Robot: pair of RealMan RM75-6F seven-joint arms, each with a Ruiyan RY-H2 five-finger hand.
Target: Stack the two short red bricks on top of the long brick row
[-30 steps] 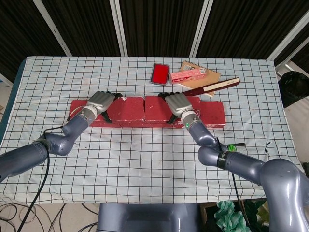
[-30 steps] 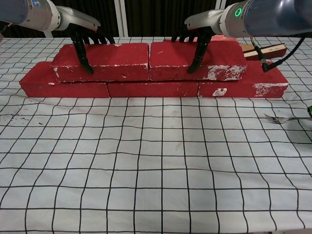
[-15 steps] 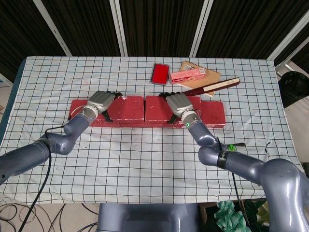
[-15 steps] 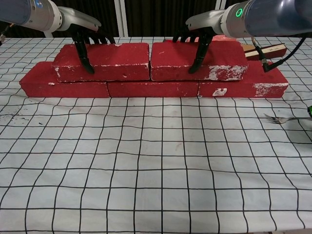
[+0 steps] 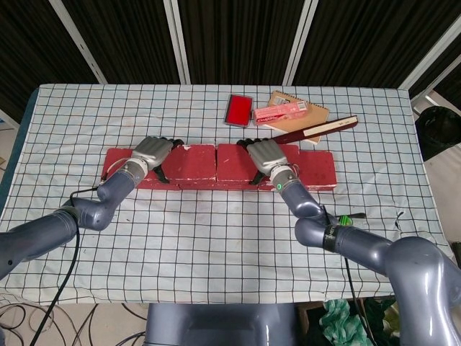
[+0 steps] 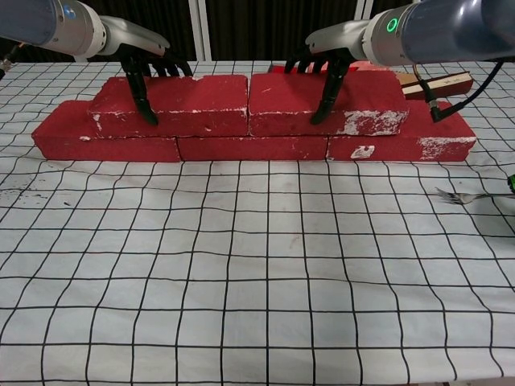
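Note:
Two short red bricks lie end to end on top of the long brick row [image 6: 249, 147] [image 5: 320, 171]. My left hand [image 5: 153, 152] [image 6: 143, 68] grips the left short brick [image 6: 177, 104] [image 5: 189, 161] near its middle, thumb down the front face and fingers over the back edge. The right short brick [image 6: 362, 98] [image 5: 232, 162] is gripped the same way by my right hand [image 5: 264, 154] [image 6: 328, 64], at about its middle. The two short bricks touch at the seam in the chest view.
Behind the row lie a red tin [image 5: 238, 110], a pink box [image 5: 279, 112], a brown notebook [image 5: 311, 117] and a dark red book [image 5: 324, 128]. A fork [image 6: 471, 195] lies on the checked cloth at the right. A black cable [image 5: 72, 245] trails at the left.
The left short brick has barely moved with my left hand, still meeting the right brick at a narrow seam. My right hand has barely moved.

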